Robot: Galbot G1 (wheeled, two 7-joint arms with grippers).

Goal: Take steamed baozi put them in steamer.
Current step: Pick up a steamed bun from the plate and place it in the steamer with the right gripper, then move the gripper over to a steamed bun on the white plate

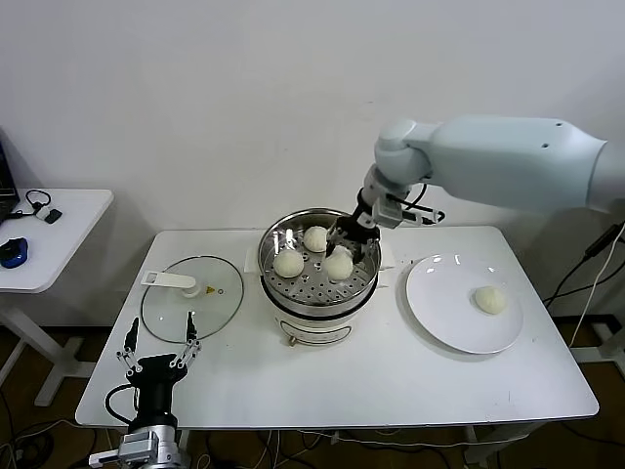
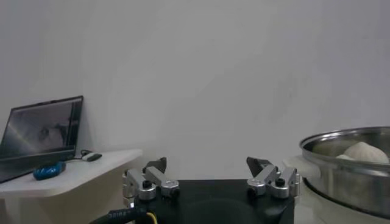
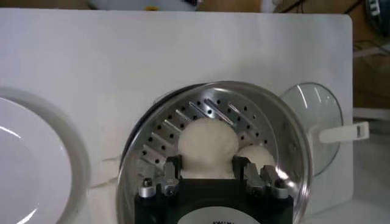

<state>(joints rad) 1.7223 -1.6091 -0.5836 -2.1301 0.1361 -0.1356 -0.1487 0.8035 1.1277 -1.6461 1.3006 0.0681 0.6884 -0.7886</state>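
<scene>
Two steamed baozi lie on the perforated tray of the steel steamer (image 1: 278,293) mid-table: one at the back (image 1: 315,237), one on the left (image 1: 288,262). My right gripper (image 1: 349,234) reaches into the steamer from the back right. In the right wrist view its fingers (image 3: 172,167) press both sides of a baozi (image 3: 207,145) held above the tray, with another baozi (image 3: 261,157) beside it. A fourth baozi (image 1: 490,300) lies on the white plate (image 1: 439,318). My left gripper (image 1: 156,342) stands open at the table's front left, holding nothing.
The glass lid (image 1: 191,303) with its white handle lies flat left of the steamer. From the left wrist, the steamer rim (image 2: 341,149) shows off to one side. A side table with a blue mouse (image 1: 12,252) stands at the far left.
</scene>
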